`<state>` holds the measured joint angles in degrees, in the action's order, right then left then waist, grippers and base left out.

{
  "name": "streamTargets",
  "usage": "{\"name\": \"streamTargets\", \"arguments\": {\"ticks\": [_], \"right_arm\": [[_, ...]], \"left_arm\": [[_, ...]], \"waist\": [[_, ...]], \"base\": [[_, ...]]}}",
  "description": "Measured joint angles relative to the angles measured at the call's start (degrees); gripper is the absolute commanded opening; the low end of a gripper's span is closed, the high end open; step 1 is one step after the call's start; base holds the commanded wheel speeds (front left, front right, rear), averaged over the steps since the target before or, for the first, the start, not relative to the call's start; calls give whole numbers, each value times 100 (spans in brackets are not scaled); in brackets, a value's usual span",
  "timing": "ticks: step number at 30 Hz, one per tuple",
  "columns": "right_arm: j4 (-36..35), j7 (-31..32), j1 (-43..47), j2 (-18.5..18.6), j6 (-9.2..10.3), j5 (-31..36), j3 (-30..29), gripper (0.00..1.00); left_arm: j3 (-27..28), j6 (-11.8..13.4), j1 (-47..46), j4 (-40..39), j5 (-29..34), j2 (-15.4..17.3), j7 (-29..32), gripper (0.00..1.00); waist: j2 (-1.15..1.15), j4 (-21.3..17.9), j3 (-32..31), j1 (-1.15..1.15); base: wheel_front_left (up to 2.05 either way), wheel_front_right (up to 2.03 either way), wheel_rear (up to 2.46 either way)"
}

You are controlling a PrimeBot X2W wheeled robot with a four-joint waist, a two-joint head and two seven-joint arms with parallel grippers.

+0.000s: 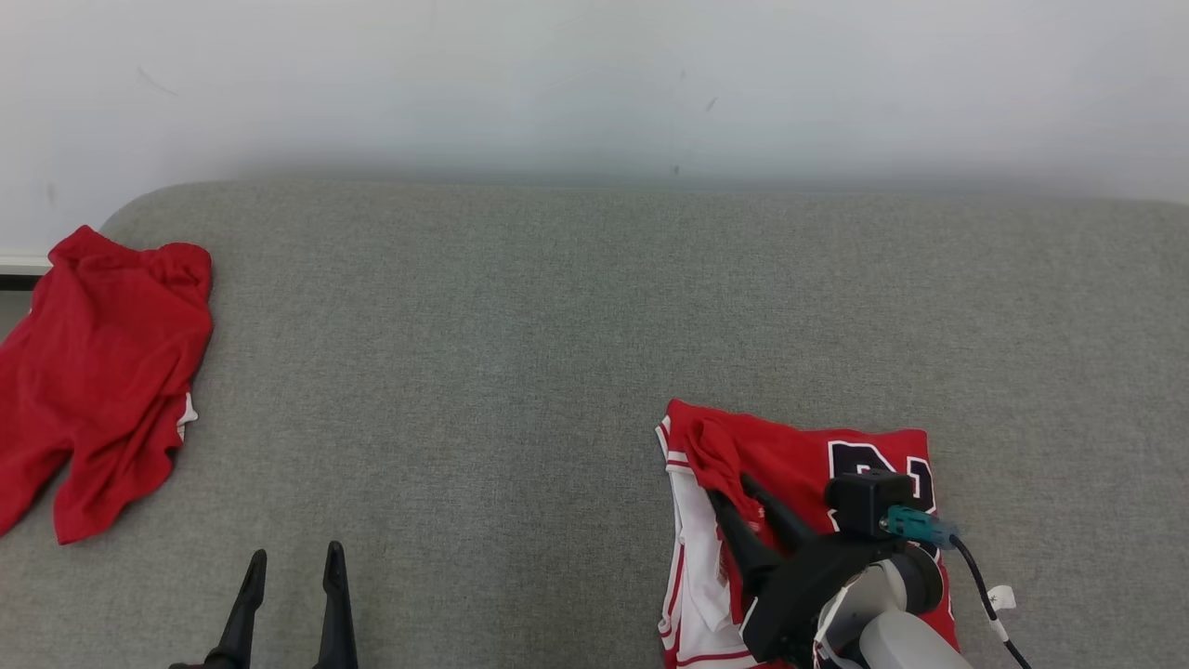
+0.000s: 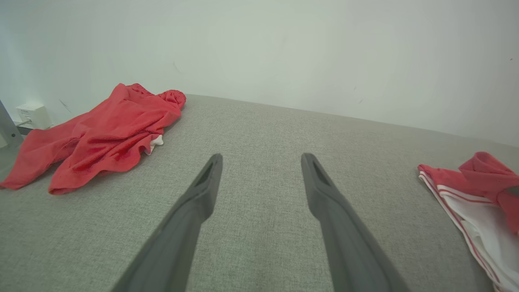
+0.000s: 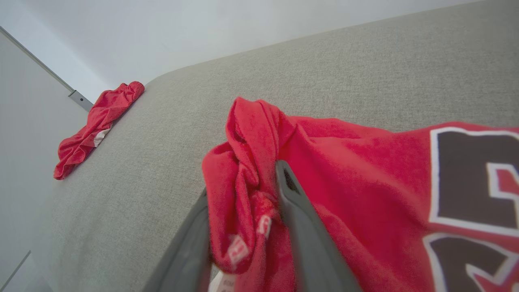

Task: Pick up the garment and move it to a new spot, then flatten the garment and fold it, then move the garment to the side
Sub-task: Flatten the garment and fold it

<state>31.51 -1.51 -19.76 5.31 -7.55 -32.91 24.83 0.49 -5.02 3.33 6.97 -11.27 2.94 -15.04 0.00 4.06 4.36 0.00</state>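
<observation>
The garment, a red jersey (image 1: 808,455) with white trim and a black number, lies folded at the near right of the grey padded surface (image 1: 520,353). My right gripper (image 1: 732,491) is opening around a bunched red fold at the jersey's left edge; in the right wrist view the cloth (image 3: 251,162) is between the two dark fingers (image 3: 296,202) of the right gripper (image 3: 243,182). My left gripper (image 1: 295,553) stands open at the near left, nothing between its fingers (image 2: 202,190). In the left wrist view the left gripper (image 2: 262,156) hangs over bare surface, the jersey (image 2: 478,190) far right.
A second red garment (image 1: 102,372) lies crumpled at the surface's far left edge, partly hanging over it. A white wall (image 1: 594,84) runs behind the surface. A small white box (image 2: 32,115) sits by the wall beyond that garment.
</observation>
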Motion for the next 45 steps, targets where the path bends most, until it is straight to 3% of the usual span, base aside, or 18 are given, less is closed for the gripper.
{"name": "streamTargets", "arguments": {"ticks": [7, 12, 19, 32, 45], "right_arm": [[-146, -552, -34, 148, -1, 34, 27, 100], [-522, -1071, 40, 536, 0, 226, -308, 100], [-1005, -1289, 464, 703, 0, 636, -1036, 100], [-2096, -1349, 1645, 490, 0, 1084, -1889, 100], [-2287, -1359, 2206, 285, 0, 1234, -2075, 100]], "left_arm": [[55, 31, 13, 7, -93, 0, -1, 100], [169, 48, 14, -24, -92, -1, -1, 100], [333, 46, 11, -137, -27, -1, 0, 100], [338, -54, 35, -259, 212, 0, -1, 100], [-176, -213, 146, -75, 66, 231, -1, 100]], "waist": [[0, -49, -37, 0], [0, -168, -100, 0], [0, -318, -182, 0], [0, -498, -421, 0], [0, -536, -590, 0]], "base": [[0, 0, 0], [0, 0, 0], [0, 0, 0], [0, 0, 0], [0, 0, 0]]}}
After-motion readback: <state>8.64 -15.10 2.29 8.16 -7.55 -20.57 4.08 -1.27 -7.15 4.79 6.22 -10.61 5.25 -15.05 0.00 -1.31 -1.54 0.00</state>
